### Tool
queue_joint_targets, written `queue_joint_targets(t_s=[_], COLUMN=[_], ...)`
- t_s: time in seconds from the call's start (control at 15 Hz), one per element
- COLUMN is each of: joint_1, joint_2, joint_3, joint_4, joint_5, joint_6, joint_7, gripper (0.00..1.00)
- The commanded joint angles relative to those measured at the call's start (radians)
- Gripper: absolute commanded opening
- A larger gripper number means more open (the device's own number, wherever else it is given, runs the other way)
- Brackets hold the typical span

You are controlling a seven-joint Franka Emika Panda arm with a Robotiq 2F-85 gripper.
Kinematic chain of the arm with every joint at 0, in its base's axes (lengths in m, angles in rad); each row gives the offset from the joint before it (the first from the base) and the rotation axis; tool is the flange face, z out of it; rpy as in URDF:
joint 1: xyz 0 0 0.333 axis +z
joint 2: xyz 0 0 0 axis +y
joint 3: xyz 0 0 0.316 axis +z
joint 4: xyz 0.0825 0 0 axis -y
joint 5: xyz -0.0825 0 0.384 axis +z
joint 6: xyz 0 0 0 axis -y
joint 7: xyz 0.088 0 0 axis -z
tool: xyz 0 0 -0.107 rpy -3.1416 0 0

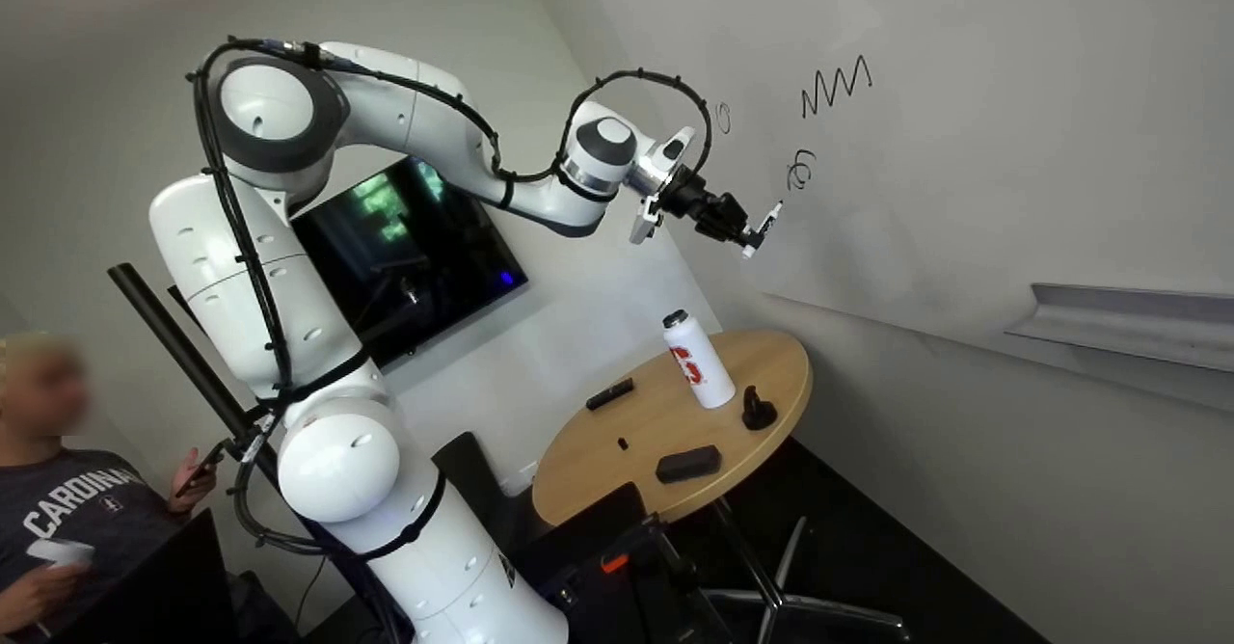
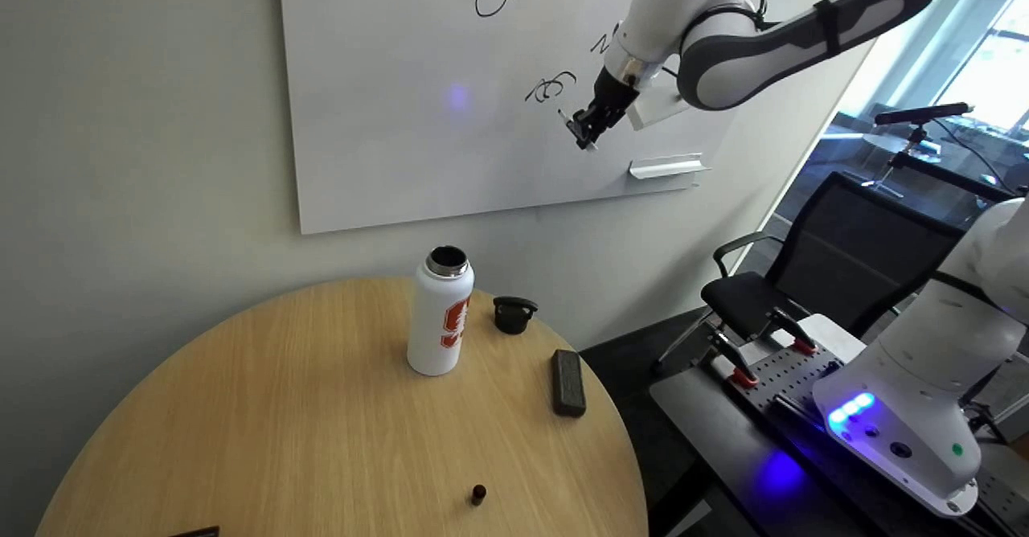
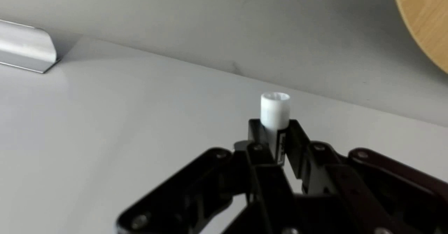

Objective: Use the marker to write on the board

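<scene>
Near the board (image 1: 983, 162), marker (image 1: 772, 215) clenched in the claw (image 1: 754, 237), thin end up

In an exterior view the board stands right of the claw, the marker slanting up and right below a scribble (image 1: 799, 173); the lone arm (image 1: 415, 109) must probably draw back from the board toward the table next; contact is unclear; the shirt (image 1: 92, 504) at left reads "CARDINA", then blurs; in an exterior view the marker (image 2: 563, 116) tilts up and left, the white bottle (image 2: 434, 320) on the desk (image 2: 281, 408) bearing a red S-like emblem (image 2: 454, 324); in the wrist view the marker's blunt end juts past the fingers (image 3: 296, 144), the dark label (image 3: 281, 148) illegible.
</scene>
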Motion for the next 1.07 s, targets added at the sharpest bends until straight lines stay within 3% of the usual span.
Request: queue_joint_targets(t_s=[0.0,0.27,0.47,0.53,0.6,0.87,0.93,1.0], joint_1=[0.008,0.049,0.117,0.092,0.076,0.086,0.086,0.088], joint_2=[-0.184,-0.294,-0.322,-0.272,-0.288,-0.301,-0.301,-0.270], joint_3=[0.075,0.175,0.198,0.201,0.241,0.239,0.239,0.260], joint_4=[-0.243,-0.413,-0.474,-0.420,-0.438,-0.450,-0.450,-0.441], joint_5=[0.034,0.169,0.359,0.278,0.346,0.363,0.363,0.351], joint_6=[0.131,0.263,0.331,0.290,0.300,0.303,0.303,0.300], joint_7=[-0.085,-0.246,-0.475,-0.352,-0.425,-0.455,-0.455,-0.449], gripper=[0.05,0.05,0.05,0.20,0.20,0.20,0.05,0.05])
